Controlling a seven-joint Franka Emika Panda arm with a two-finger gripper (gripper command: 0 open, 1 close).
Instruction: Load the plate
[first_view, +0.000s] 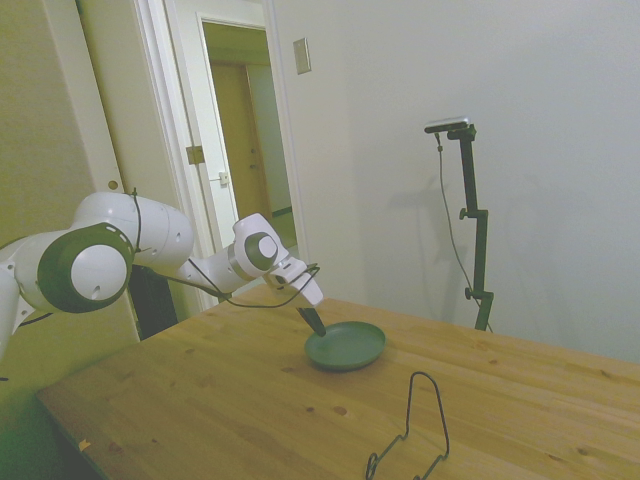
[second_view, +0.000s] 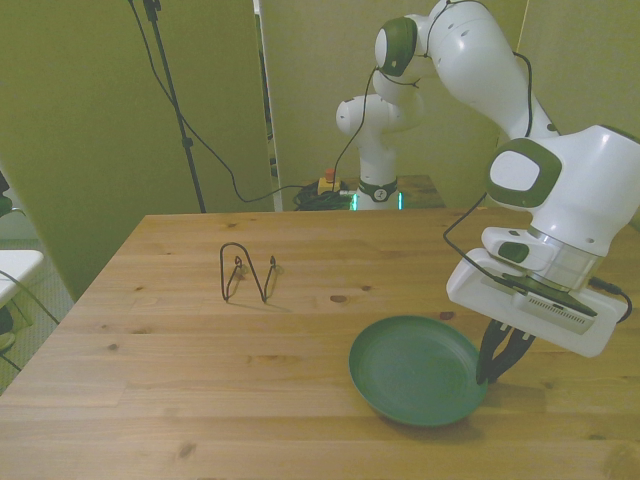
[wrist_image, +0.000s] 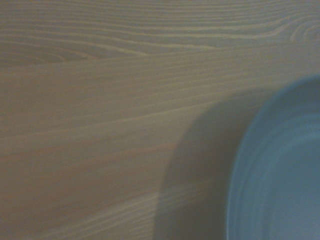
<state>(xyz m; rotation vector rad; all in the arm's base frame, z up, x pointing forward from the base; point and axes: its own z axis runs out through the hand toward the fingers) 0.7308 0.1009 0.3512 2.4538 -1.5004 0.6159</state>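
Plate: the dark green plate (second_view: 415, 370) is on the table (second_view: 200, 400), near the edge at the bottom of the front view and toward the front view's right; in the side view (first_view: 346, 346) it is near the far edge of the table top
Tilt: its rim on the front view's right looks a little lifted and a shadow lies under the near side, but I cannot tell surely if it is all flat on the wood
Inside the plate: only its plain matte surface shows
Gripper: the gripper (second_view: 503, 358) stands at the plate rim on the front view's right; the two dark fingers (second_view: 492, 360) are drawn together with the rim between them, so it is closed on the plate edge
Arm: the white arm (second_view: 560, 190) comes down over that side of the table; its flat wrist block hangs just above the fingers and hides a part of the table behind it
Rack: a dark wire rack (second_view: 247, 272) stands upright on the table, well apart from the plate, toward the front view's left; the table between the rack and the plate is bare wood
Side view only: the rack (first_view: 410, 430) is nearest to the camera; behind the arm is an open doorway (first_view: 245, 140) and a pale wall
Wrist view: blurred; wood grain, one curved part of the plate rim (wrist_image: 280, 170), which looks bluish here, and a dark shadow beside it
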